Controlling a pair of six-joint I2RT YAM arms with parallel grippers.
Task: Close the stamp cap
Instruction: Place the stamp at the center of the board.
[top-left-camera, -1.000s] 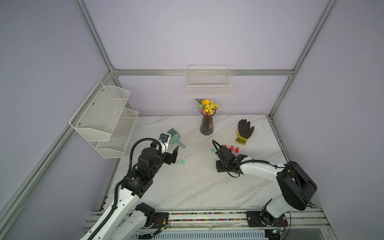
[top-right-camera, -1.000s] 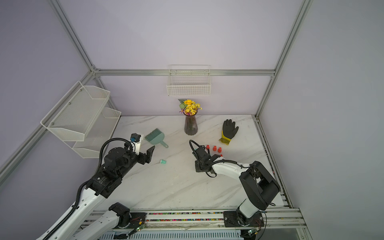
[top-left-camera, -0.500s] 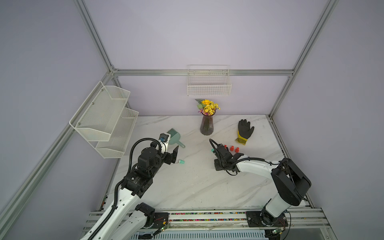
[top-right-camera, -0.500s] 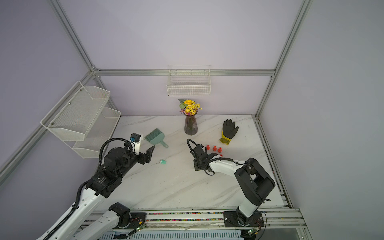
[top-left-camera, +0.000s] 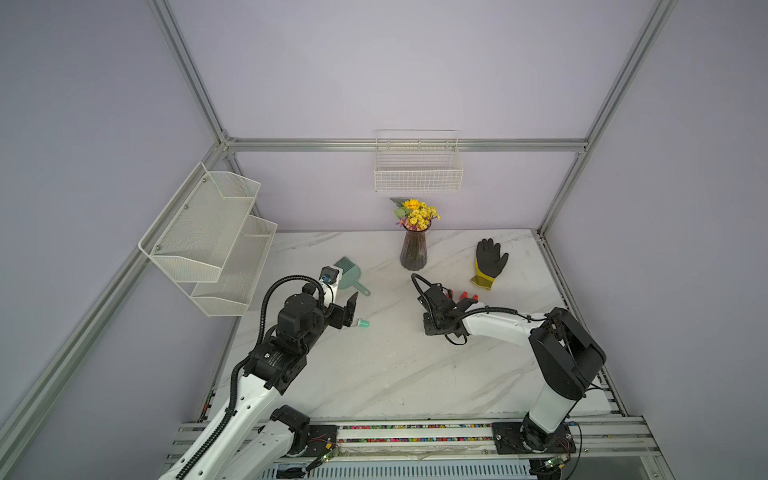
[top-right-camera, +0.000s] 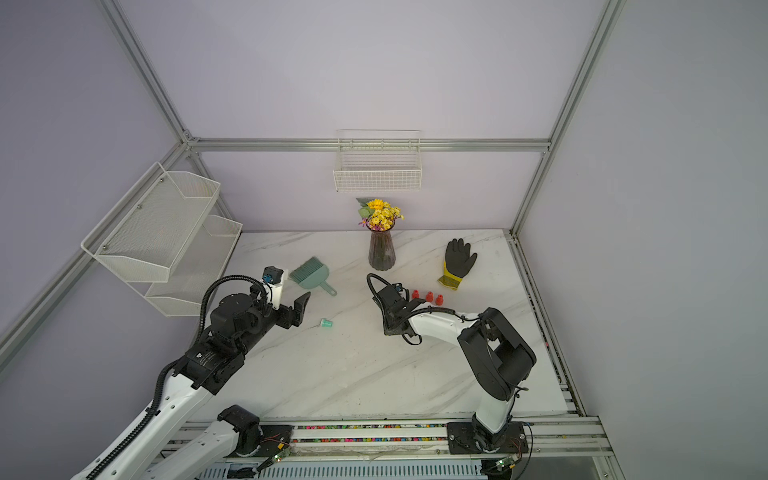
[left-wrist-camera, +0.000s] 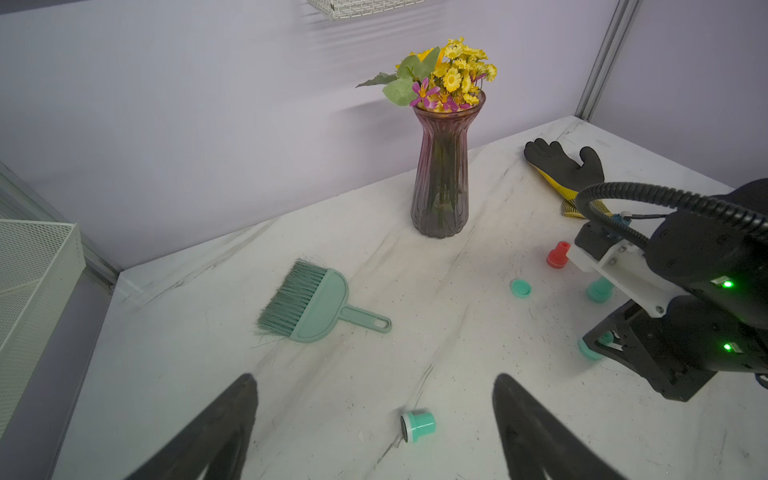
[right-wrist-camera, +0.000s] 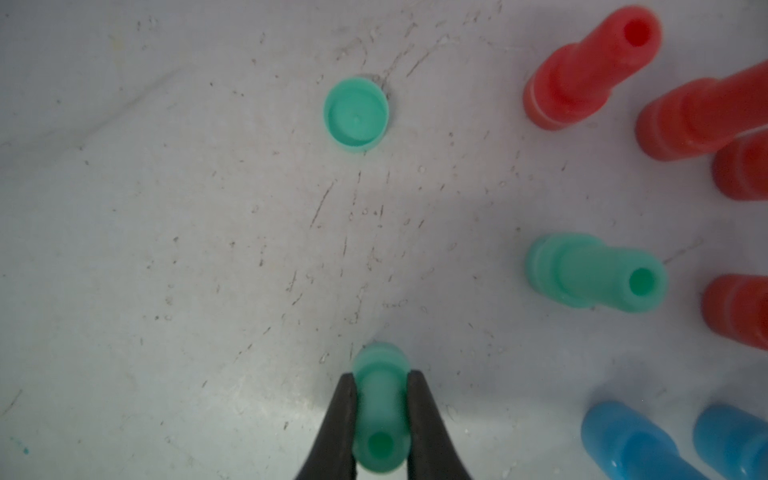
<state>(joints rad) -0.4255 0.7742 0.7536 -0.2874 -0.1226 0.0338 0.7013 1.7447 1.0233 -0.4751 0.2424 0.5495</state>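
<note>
Nearest, the left hand (left-wrist-camera: 374, 380) hangs spread wide over the marble worktop (top-left-camera: 395, 365). A short green piece (left-wrist-camera: 417, 424) lies on its side and shows between its fingers in the left wrist view. Farther in, the right hand (right-wrist-camera: 381, 380) is pinched on the narrow handle of a green stamp (right-wrist-camera: 379, 432), whose wide end points down. The cap (right-wrist-camera: 356, 114) lies straight ahead of those fingertips, apart from them and touching nothing. It is a shallow round green cup resting flat with its open side up, and a tiny pip marks the centre of its floor. A second green stamp (right-wrist-camera: 594, 274) stands off to one side, with red stamps (right-wrist-camera: 582, 70) near it. A brush (left-wrist-camera: 307, 301), a vase (left-wrist-camera: 442, 166) and a glove (left-wrist-camera: 569, 170) lie beyond.
</note>
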